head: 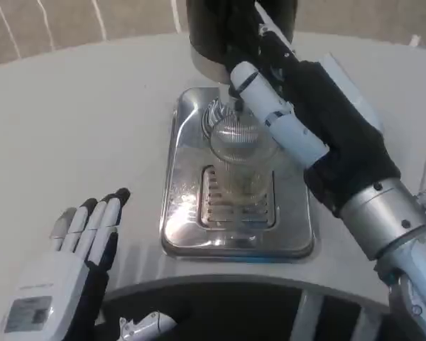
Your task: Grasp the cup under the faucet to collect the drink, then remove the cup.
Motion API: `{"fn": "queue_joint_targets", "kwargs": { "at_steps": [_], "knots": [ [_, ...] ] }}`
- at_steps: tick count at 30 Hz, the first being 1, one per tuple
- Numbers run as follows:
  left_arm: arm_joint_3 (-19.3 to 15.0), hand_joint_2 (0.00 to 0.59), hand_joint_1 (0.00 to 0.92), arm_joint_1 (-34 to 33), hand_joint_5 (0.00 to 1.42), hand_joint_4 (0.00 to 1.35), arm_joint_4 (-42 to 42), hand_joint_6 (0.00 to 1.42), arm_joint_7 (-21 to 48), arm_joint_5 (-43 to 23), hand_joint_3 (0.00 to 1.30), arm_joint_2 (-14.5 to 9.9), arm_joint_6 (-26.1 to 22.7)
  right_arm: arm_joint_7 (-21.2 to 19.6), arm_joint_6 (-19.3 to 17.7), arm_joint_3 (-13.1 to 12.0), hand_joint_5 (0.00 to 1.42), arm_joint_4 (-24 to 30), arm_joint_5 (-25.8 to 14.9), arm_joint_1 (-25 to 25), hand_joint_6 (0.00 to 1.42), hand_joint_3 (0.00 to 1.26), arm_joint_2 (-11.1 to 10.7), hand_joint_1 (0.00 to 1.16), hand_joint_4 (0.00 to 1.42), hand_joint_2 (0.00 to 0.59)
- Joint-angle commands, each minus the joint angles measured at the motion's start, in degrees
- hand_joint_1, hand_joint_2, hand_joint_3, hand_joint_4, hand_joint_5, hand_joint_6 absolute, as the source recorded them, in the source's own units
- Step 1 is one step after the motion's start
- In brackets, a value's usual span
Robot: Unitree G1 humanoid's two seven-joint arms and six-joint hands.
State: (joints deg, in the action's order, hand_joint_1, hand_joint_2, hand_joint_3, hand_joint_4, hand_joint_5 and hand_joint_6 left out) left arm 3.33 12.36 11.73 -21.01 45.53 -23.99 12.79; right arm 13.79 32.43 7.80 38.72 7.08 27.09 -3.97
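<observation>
A clear ribbed cup (241, 160) stands upright on the grate of a shiny metal drip tray (179, 213), directly under the faucet of a black dispenser (211, 35). A little pale liquid seems to sit in the cup's bottom. My right hand (305, 106) reaches in from the right above the cup. Its white thumb lies across the cup's rim at the faucet spout, and its other fingers stretch up against the dispenser body, where they blend into the black. It does not hold the cup. My left hand (74, 259) lies flat and open on the table at the lower left, well clear of the tray.
The white table (78, 128) spreads to the left of and behind the tray. My left hand's white thumb shows below the table's curved front edge. My right forearm (383, 220) crosses the table's right side.
</observation>
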Motion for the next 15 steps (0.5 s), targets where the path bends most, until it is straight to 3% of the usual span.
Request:
{"fn": "queue_joint_targets", "kwargs": {
  "at_steps": [1, 9, 13, 15],
  "knots": [
    [-0.4, 0.096, 0.000, 0.8, 0.00, 0.00, -0.2, 0.00, 0.0, 0.0, 0.00, 0.0, 0.3, 0.0, 0.2, 0.8, 0.00, 0.3, -1.2, -0.4, 0.00, 0.00, -0.5, 0.23, 0.00, 0.543],
    [-0.5, 0.095, 0.000, 0.7, 0.00, 0.00, -0.7, 0.00, 0.3, -0.5, 0.00, 0.0, 0.3, 1.6, 0.4, 3.1, 0.00, 0.0, -1.8, 1.0, 0.00, 0.00, -2.6, 0.20, 0.00, 0.532],
    [-0.4, 0.096, 0.000, 0.5, 0.00, 0.00, -1.1, 0.00, 0.4, -0.7, 0.00, -0.1, 0.4, 2.2, 2.4, 3.5, 0.00, 0.2, -3.1, 1.4, 0.00, 0.00, -3.1, 0.15, 0.00, 0.528],
    [-0.3, 0.097, 0.000, 0.3, 0.00, 0.00, -1.5, 0.00, 0.5, -0.8, 0.00, 0.0, 0.3, 3.2, 3.6, 5.1, 0.00, 0.3, -1.2, 2.7, 0.00, 0.00, -5.7, 0.15, 0.00, 0.528]
  ]
}}
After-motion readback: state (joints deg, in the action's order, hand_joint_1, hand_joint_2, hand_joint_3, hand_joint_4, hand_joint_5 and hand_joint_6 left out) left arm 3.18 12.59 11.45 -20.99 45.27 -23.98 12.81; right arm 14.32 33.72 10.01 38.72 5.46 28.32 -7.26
